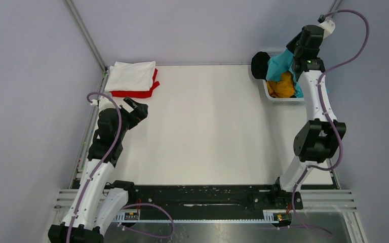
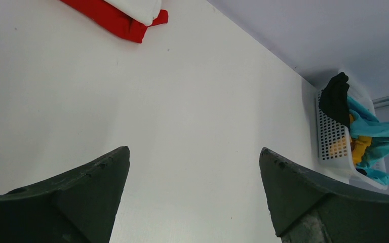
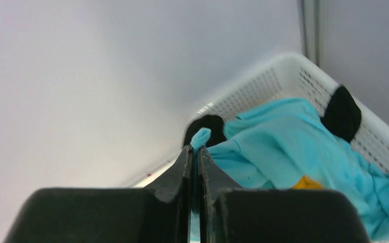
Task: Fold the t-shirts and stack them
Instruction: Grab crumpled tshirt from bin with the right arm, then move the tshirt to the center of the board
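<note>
Aloft, right hand pinches turquoise t-shirt, stretched lengthwise seemingly down into basket; left hand gapes.

Five t-shirts, one mesh basket

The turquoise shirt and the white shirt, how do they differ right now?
The white t-shirt is folded flat; the turquoise t-shirt is crumpled. The white t-shirt lies on the red t-shirt at far left; the turquoise t-shirt sits in the basket at far right. The right gripper pinches the turquoise t-shirt; no gripper touches the white t-shirt. Both are plain cloth.
</note>
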You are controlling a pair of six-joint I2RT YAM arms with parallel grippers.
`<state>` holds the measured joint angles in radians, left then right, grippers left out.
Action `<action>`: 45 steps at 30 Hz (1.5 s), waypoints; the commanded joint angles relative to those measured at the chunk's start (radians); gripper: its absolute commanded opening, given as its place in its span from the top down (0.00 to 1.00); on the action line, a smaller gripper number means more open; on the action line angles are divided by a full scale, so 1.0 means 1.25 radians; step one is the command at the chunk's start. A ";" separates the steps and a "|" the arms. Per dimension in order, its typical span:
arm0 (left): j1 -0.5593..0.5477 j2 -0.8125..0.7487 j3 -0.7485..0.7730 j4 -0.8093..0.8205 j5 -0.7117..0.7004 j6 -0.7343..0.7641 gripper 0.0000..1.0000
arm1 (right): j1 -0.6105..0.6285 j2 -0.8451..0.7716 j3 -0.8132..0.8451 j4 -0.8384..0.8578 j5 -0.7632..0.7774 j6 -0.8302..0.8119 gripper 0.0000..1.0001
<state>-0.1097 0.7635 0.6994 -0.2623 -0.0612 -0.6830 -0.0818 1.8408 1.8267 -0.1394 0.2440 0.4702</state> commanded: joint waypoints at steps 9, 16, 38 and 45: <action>0.002 -0.072 0.016 0.046 0.025 -0.014 0.01 | 0.003 -0.244 0.031 0.289 -0.240 0.001 1.00; 0.002 -0.099 0.012 0.045 0.033 -0.022 0.01 | 0.010 -0.264 0.180 0.254 -0.455 0.167 1.00; 0.002 -0.120 0.046 -0.111 -0.014 -0.086 0.01 | 0.262 -0.347 0.016 0.189 -0.627 0.174 1.00; 0.002 -0.058 0.039 -0.175 0.006 -0.106 0.01 | 0.205 -0.502 -0.576 0.123 -0.364 0.077 1.00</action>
<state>-0.1097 0.6460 0.7078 -0.4328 -0.0555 -0.7925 0.2268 1.2667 1.3338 0.0479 -0.4332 0.6323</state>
